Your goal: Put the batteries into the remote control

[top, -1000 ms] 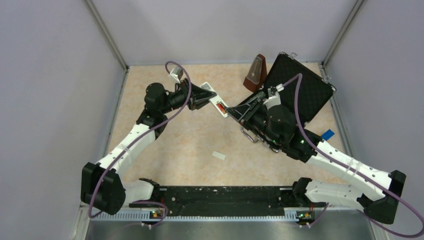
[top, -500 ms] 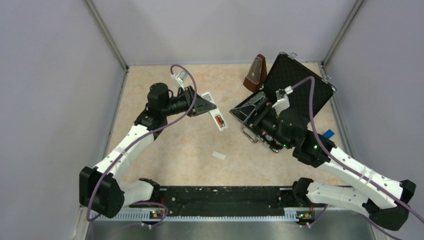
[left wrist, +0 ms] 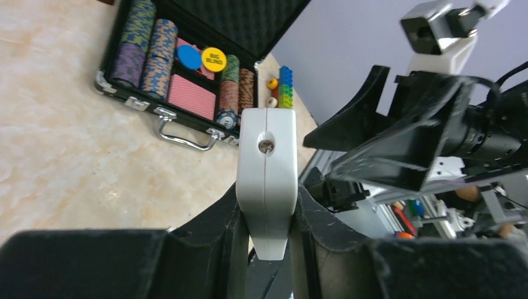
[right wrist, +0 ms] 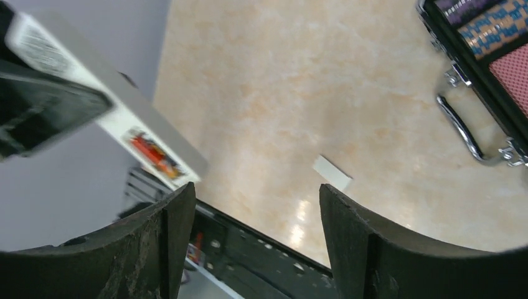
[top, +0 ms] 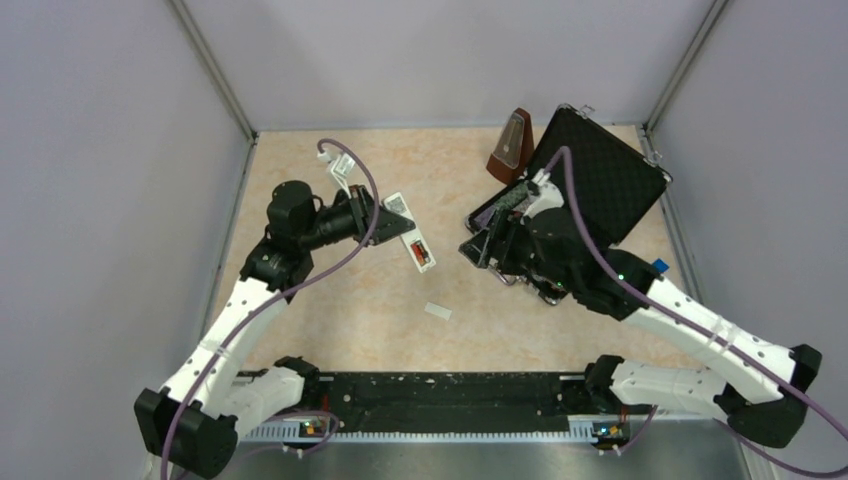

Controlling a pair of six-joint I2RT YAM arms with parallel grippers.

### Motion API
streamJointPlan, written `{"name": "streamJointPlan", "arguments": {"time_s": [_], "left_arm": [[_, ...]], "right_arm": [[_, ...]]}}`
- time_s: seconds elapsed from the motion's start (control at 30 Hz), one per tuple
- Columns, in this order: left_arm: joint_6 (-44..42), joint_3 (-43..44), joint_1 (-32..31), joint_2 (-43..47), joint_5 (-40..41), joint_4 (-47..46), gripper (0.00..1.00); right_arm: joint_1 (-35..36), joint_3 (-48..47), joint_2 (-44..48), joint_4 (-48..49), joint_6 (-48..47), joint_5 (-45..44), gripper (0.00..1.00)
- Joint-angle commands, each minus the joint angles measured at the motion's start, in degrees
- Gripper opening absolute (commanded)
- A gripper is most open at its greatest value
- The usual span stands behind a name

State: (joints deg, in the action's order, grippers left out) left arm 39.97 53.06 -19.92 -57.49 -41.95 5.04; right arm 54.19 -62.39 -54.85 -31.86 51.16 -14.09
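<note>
My left gripper [top: 398, 228] is shut on the white remote control [top: 410, 240] and holds it above the table, tilted. In the left wrist view the remote [left wrist: 268, 156] stands edge-on between the fingers [left wrist: 218, 218]. Its open battery bay faces up, with a red battery [top: 423, 256] in it; this also shows in the right wrist view [right wrist: 148, 149]. I cannot make out the black battery. My right gripper [top: 479, 246] is open and empty, a short way right of the remote. Its fingers [right wrist: 177, 218] stand wide apart.
A small white cover piece [top: 437, 311] lies on the table in front of the remote. An open black poker-chip case [top: 590, 190] stands at the back right, with a brown metronome [top: 510, 147] to its left. Coloured toy blocks [left wrist: 285, 87] lie beside the case.
My left arm has drawn the remote left and toward the near side. My right gripper has pulled back from the remote's end toward the case and now stands apart from it.
</note>
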Motion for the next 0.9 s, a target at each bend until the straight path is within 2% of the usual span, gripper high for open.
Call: {"name": "streamJointPlan", "arguments": {"time_s": [0.0, 0.17, 0.37, 0.47, 0.63, 0.73, 0.87], "left_arm": [[-7.16, -0.90, 0.24, 5.50, 8.13, 4.83, 0.00], [-7.62, 1.07, 0.49, 7.30, 23.77, 15.27, 0.00], [-3.42, 1.86, 2.13, 7.42, 42.82, 26.53, 0.00], [-2.61, 1.94, 6.87, 7.08, 42.47, 29.75, 0.00], [-2.70, 0.00, 15.57, 7.14, 34.47, 29.20, 0.00], [-2.25, -1.66, 18.06, 6.67, 31.13, 28.21, 0.00], [-1.70, -2.72, 20.77, 6.34, 30.85, 28.19, 0.00]], "right_arm": [[-0.20, -0.99, -5.65, -5.27, -10.30, 3.95, 0.71], [0.01, 1.52, -15.35, -3.99, -20.19, 9.19, 0.69], [5.57, -1.25, -30.15, -1.76, -28.16, 8.38, 0.68], [7.85, -4.93, -37.93, -2.99, -32.19, 8.34, 0.68], [9.07, -9.41, -46.21, -6.01, -36.52, 7.28, 0.67], [9.06, -10.77, -49.03, -7.05, -39.10, 8.31, 0.64], [9.06, -12.49, -51.97, -9.03, -41.04, 9.53, 0.57]]}}
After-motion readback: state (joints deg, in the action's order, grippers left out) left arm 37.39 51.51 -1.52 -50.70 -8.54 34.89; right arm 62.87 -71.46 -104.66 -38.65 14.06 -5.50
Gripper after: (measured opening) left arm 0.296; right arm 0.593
